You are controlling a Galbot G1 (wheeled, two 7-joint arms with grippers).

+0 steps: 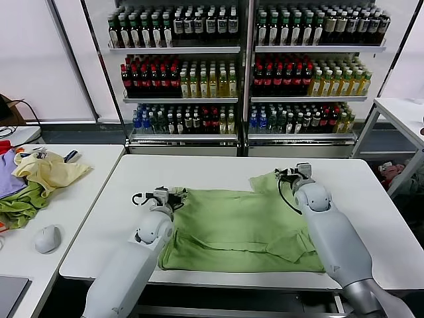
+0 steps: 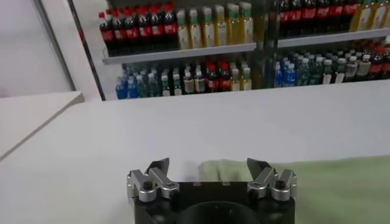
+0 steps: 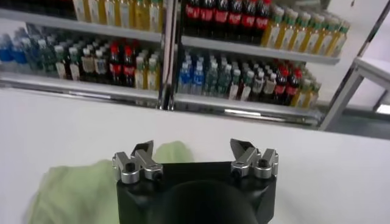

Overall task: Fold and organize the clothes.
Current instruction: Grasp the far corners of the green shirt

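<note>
I see the light green shirt (image 1: 232, 228) partly folded at frame centre on the white table (image 1: 371, 199), left gripper (image 1: 173, 196) and right gripper (image 1: 291, 173) both spread wide, empty.

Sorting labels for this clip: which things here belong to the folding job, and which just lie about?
Job:
- light green shirt
- left gripper, open
- right gripper, open

Lying about:
- pale yellow garment
- purple garment
- computer mouse
- drink bottles
</note>
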